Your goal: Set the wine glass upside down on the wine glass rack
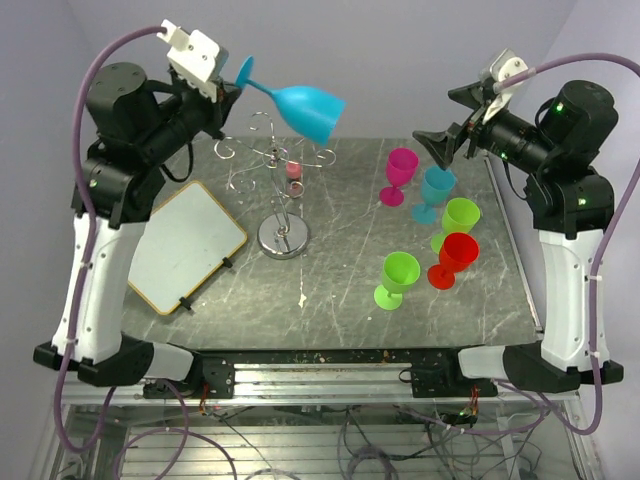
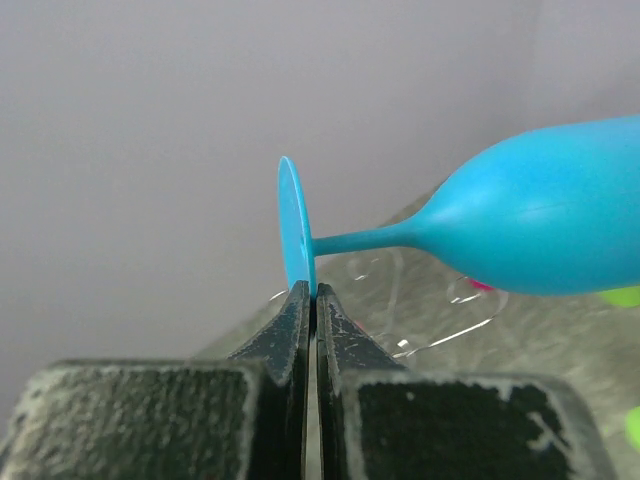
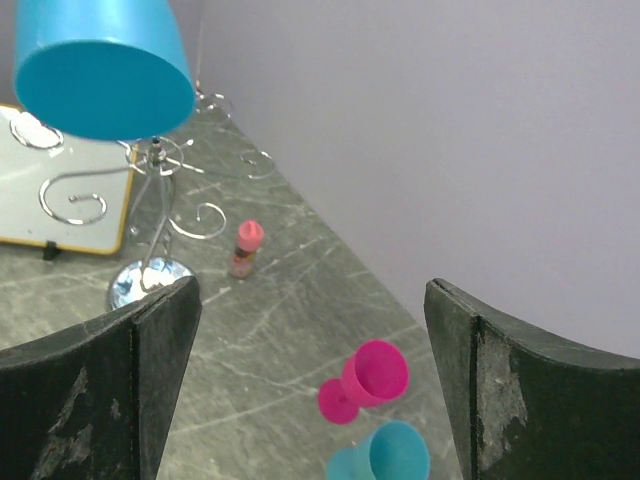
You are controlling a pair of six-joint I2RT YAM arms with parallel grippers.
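Observation:
My left gripper (image 1: 234, 86) is shut on the round foot of a blue wine glass (image 1: 305, 108) and holds it nearly level, bowl tilted down to the right, high above the silver wire rack (image 1: 283, 190). In the left wrist view the jaws (image 2: 311, 291) pinch the foot disc's edge and the blue glass (image 2: 540, 225) stretches right. The rack (image 3: 150, 215) stands on its shiny disc base with curled arms. My right gripper (image 1: 449, 135) is open and empty, raised over the back right of the table. The blue bowl (image 3: 100, 65) shows top left in the right wrist view.
A white board (image 1: 185, 245) lies left of the rack. A small pink-capped bottle (image 1: 295, 180) stands behind the rack. At the right stand a magenta glass (image 1: 398, 176), a teal glass (image 1: 434, 193), two green glasses (image 1: 396, 278) and a red glass (image 1: 454, 259).

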